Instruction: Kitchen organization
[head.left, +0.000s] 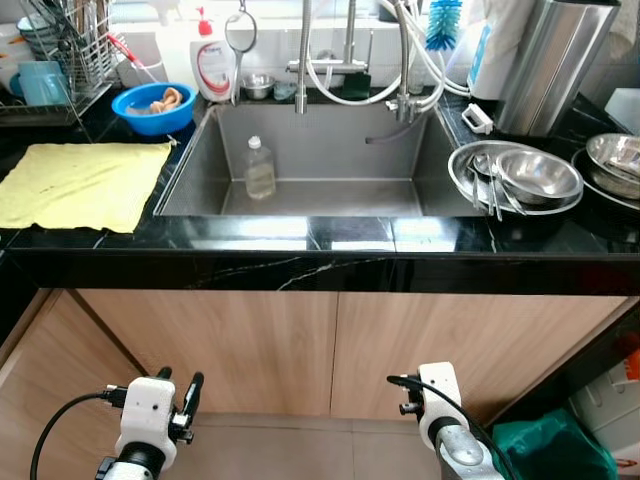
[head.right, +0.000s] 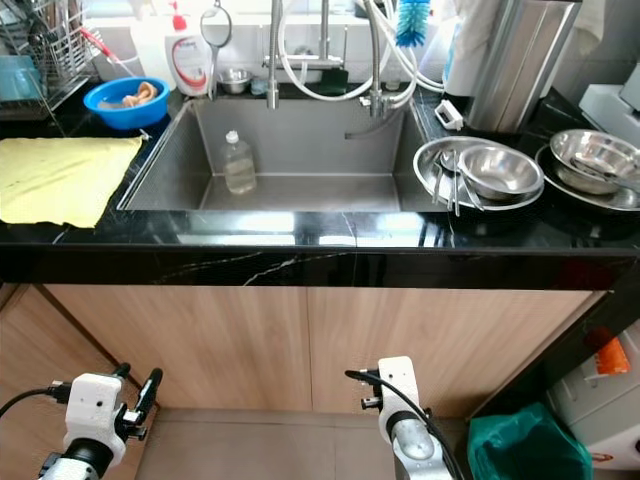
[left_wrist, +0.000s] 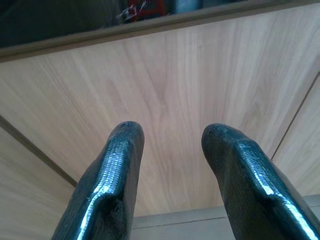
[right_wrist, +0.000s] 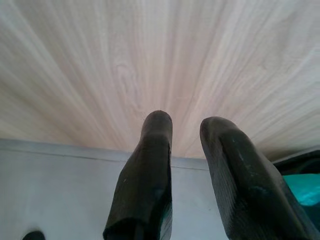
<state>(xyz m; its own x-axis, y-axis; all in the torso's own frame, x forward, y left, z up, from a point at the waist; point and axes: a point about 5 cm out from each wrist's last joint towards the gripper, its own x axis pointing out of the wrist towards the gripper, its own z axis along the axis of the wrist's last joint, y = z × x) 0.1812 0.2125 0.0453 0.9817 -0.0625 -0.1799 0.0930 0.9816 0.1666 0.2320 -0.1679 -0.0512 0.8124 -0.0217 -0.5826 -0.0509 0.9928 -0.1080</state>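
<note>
While both arms hang low before the cupboard doors, the left tool (left_wrist: 170, 145) is spread and empty; past the yellow cloth (head.left: 80, 183), the bottle (head.left: 259, 169) stands in the sink (head.left: 190, 180), probably light and slippery, best gripped mid-body; the right tool (right_wrist: 187, 135) is slightly parted.

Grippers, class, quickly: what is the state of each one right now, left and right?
Left gripper: open, holding nothing, low before the wooden cabinet door.
Right gripper: slightly open, holding nothing, also facing the cabinet.
</note>
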